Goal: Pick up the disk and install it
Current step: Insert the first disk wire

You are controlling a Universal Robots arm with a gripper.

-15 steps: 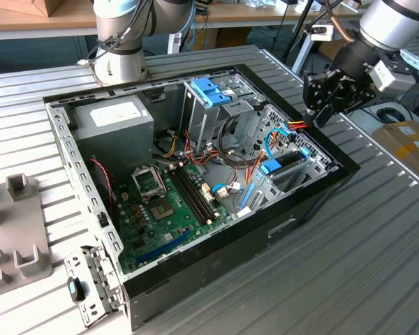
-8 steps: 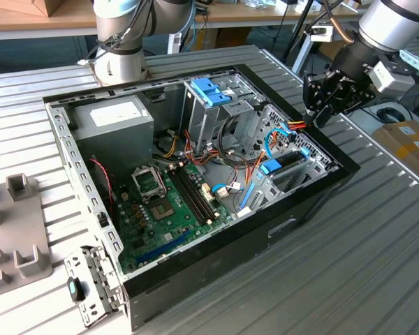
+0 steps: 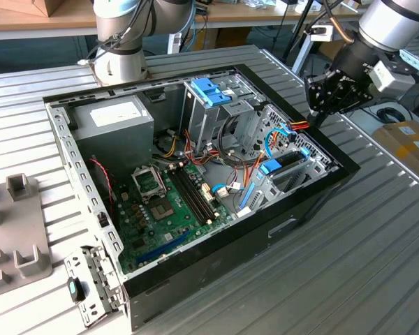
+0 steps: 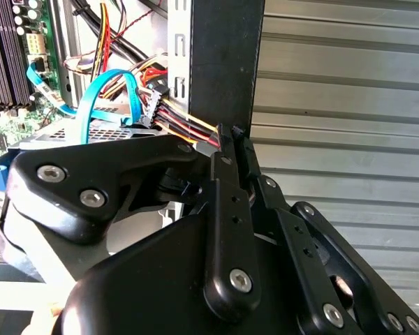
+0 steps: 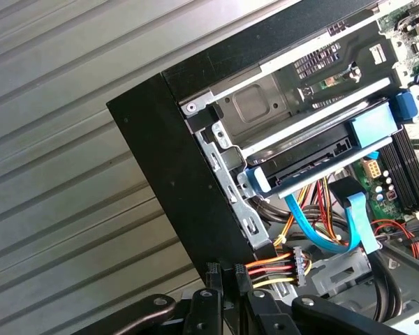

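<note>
Open black desktop computer case (image 3: 293, 230) lies on its side on the ribbed grey metal table (image 3: 377, 265), so the inside faces up and can be reached from above. The disk (image 3: 288, 161), a flat silver hard drive in a blue plastic frame, already sits in its bay at the case corner on the exterior view's right, blue frame edge facing up; in the first wrist view (image 5: 321, 150) it lies slotted between metal rails, looking seated or nearly so. Blue flat data cable (image 5: 335, 234) and a red-yellow-black power lead bundle (image 5: 272, 271) run just beside that bay.

Black two-finger gripper (image 3: 320, 112) hangs over the case's outer wall near that corner, gripping the power leads. In the second wrist view the fingers (image 4: 227, 181) are closed on the power leads by the wall. Arm comes in from the exterior view's upper right, wrist tilted down toward the case edge. Grey robot base (image 3: 122, 49) stands behind the case.
</note>
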